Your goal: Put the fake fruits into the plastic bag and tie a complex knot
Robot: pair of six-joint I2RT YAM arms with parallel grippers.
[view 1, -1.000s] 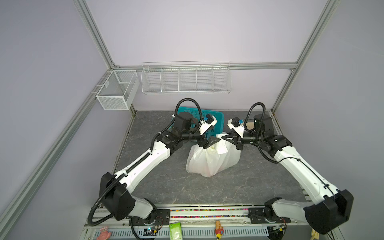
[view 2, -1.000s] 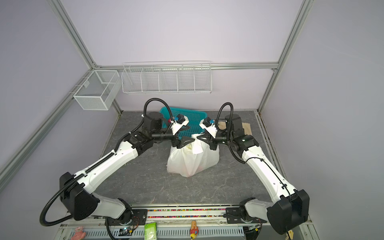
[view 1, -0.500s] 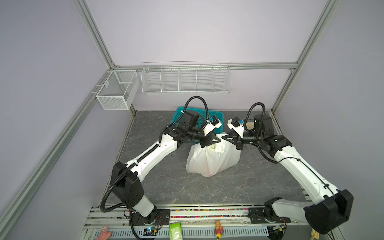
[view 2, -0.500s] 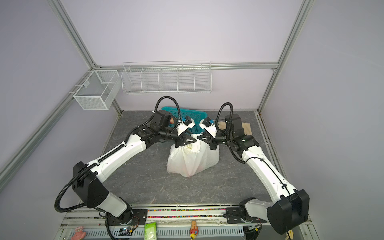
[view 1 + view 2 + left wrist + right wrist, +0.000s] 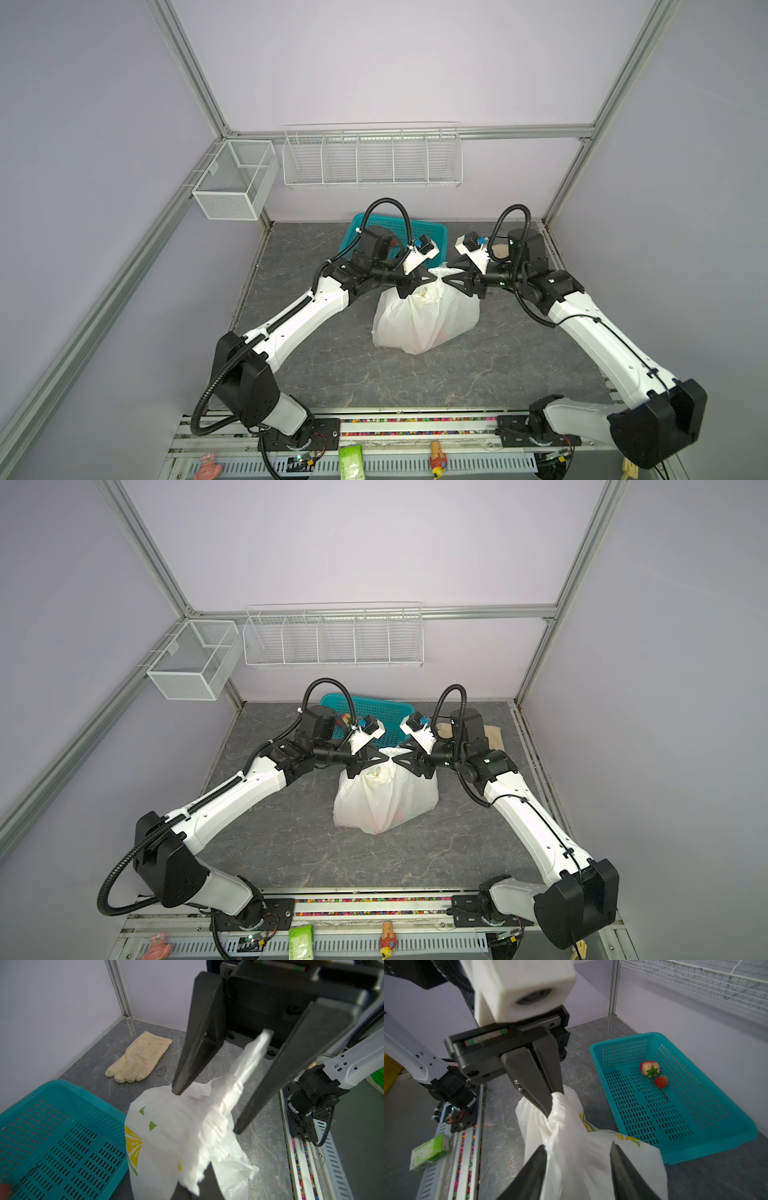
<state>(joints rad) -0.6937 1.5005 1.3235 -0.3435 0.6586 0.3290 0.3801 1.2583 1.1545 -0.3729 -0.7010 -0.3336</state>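
At the centre of both top views the plastic bag (image 5: 424, 320) sits on the worktop (image 5: 332, 374), its twisted handle pinched tight by the left claw (image 5: 552, 1105) to keep it taut, while the right claw (image 5: 206, 1110) stands wide around a loose handle strip, seemingly ready to regrip.

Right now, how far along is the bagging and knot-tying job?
Done: the plastic bag stands bulging on the table, red showing through. In hand: the left gripper is shut on a twisted handle; the right gripper is open astride it. Left: two fake fruits lie in the teal basket, and no knot shows yet.
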